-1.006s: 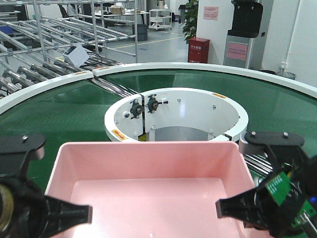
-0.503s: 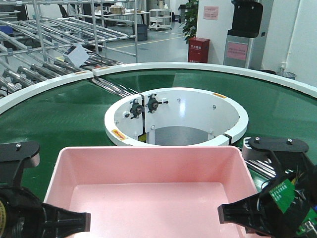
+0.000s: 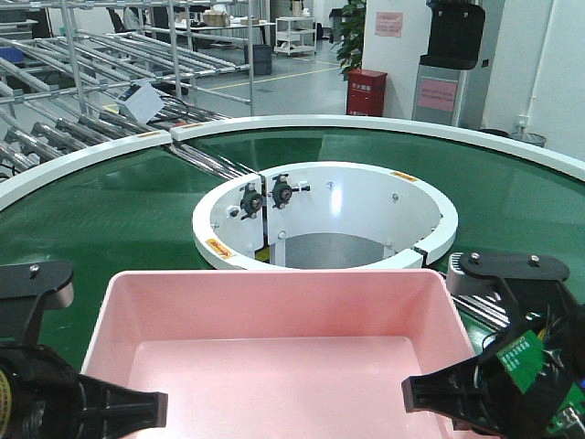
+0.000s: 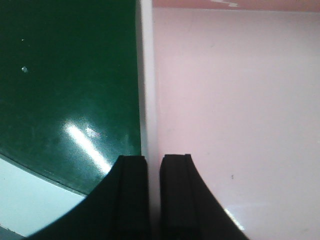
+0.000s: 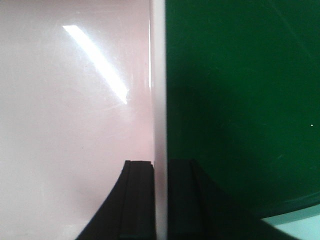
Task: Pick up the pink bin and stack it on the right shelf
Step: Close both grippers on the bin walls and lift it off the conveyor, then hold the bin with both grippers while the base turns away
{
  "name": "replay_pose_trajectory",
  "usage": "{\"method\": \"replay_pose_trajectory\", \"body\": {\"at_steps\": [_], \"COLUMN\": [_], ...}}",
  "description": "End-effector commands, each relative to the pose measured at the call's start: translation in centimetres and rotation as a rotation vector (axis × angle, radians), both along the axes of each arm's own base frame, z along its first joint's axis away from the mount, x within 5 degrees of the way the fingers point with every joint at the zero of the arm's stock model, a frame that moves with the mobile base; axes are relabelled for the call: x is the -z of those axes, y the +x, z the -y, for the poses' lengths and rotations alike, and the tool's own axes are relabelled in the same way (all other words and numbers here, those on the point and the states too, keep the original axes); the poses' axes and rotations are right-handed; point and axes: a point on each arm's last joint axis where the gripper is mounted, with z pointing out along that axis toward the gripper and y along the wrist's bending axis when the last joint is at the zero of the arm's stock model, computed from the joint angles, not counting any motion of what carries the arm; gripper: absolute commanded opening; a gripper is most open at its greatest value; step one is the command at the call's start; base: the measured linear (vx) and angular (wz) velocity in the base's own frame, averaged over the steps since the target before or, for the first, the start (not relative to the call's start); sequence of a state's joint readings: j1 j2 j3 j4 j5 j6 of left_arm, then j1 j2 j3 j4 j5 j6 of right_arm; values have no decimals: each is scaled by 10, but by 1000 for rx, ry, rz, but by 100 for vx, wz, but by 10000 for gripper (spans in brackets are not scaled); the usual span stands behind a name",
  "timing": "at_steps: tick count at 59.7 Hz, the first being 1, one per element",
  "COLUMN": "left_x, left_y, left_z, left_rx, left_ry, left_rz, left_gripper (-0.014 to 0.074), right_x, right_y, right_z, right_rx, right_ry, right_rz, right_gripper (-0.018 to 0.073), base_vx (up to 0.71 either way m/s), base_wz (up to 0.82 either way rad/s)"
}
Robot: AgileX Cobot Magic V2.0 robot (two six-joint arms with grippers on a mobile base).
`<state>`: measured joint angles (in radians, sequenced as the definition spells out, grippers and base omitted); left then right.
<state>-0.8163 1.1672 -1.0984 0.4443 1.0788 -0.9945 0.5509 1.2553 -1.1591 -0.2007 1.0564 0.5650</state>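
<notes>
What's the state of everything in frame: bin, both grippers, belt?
pink bin: upright, empty, clamped at both side walls; lifted or resting on the belt, cannot tell.
left gripper: shut on the bin's left wall, one finger inside, one outside.
right gripper: shut on the bin's right wall, one finger inside, one outside.
green belt: running or stopped, cannot tell.

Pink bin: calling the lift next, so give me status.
Left gripper shut on pink bin left wall; right gripper shut on its right wall. Bin over green belt. White hub ring just ahead.
</notes>
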Motion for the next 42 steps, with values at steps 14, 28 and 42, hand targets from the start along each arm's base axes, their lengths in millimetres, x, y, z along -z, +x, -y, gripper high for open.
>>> {"method": "replay_pose_trajectory", "body": {"at_steps": [14,28,42], "left_x": [-19,-19,-19], "left_y": [0,0,0], "left_z": [-4,-4,-4], "left_rx": [16,16,16], "left_ry": [-36,-36,-36], "left_rz": [106,106,107], "left_gripper": [38,38,38], "right_x": [-18,-18,-18], "right_y": [1,1,1], "right_z": [5,5,5], "right_rx": [-9,-9,-9], "right_ry": [-3,-3,-3], "right_rz": [117,117,117], "right_gripper": [102,102,102], "base_vx": [-1,-6,-9], "base_wz": [-5,-27,-45]}}
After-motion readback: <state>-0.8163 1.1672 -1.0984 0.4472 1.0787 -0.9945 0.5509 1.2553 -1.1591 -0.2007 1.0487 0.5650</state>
